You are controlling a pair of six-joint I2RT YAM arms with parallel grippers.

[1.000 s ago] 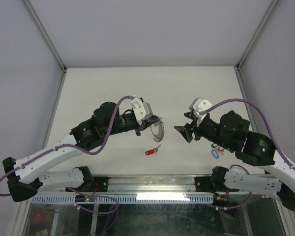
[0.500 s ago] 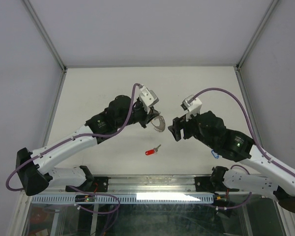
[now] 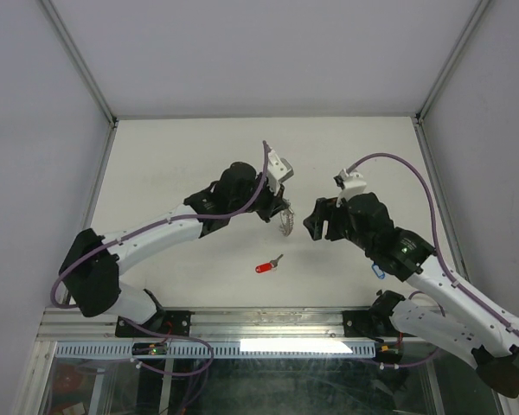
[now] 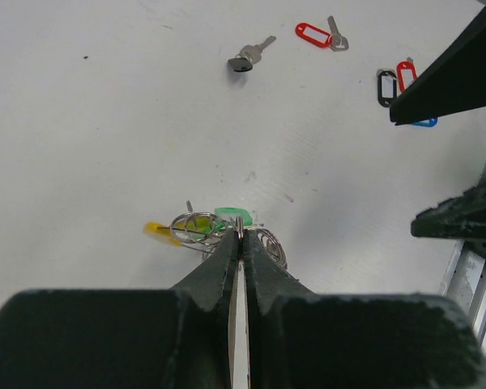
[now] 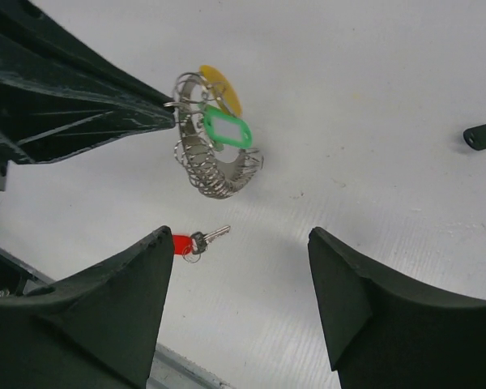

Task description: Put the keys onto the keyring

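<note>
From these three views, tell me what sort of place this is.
Probably a robotics lab test cell, not a home or shop: a bare white tabletop boxed in by plain grey panels on aluminium frame posts, with two cabled robot arms mounted at a metal rail.

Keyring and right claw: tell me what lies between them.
In the top view, only bare table lies between the keyring and the open right claw. The red-tagged key sits nearer the arm bases, off that line.
</note>
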